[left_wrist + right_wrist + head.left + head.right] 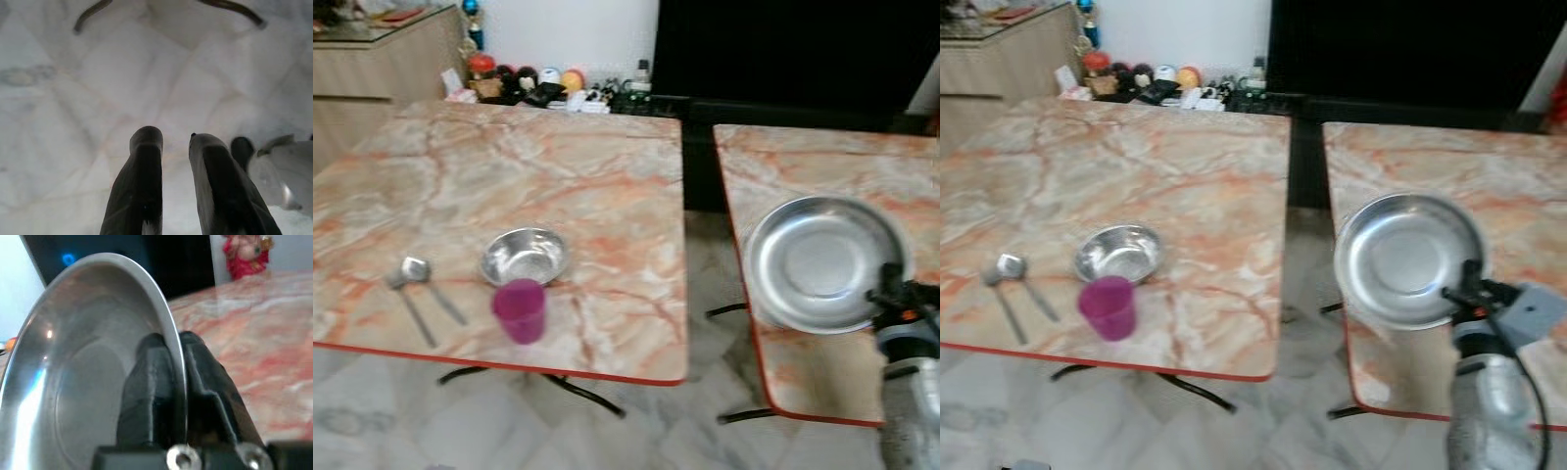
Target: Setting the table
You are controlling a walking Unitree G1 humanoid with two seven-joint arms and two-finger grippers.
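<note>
Your right hand (176,382) is clenched on the rim of a large steel plate (818,259), holding it tilted over the near edge of the right tabletop (803,157). Your left hand (176,147) hangs over the tiled floor (73,122), fingers slightly parted, grasping nothing. On the left tabletop (509,166) sit a steel bowl (524,255), a purple cup (520,309) just beside it, and 2 spoons (416,289).

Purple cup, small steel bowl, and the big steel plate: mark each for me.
purple cup (520,310), left eye view, on its side wall.
small steel bowl (524,257), left eye view, on its inner base.
big steel plate (1400,257), right eye view, on its flat centre.
</note>
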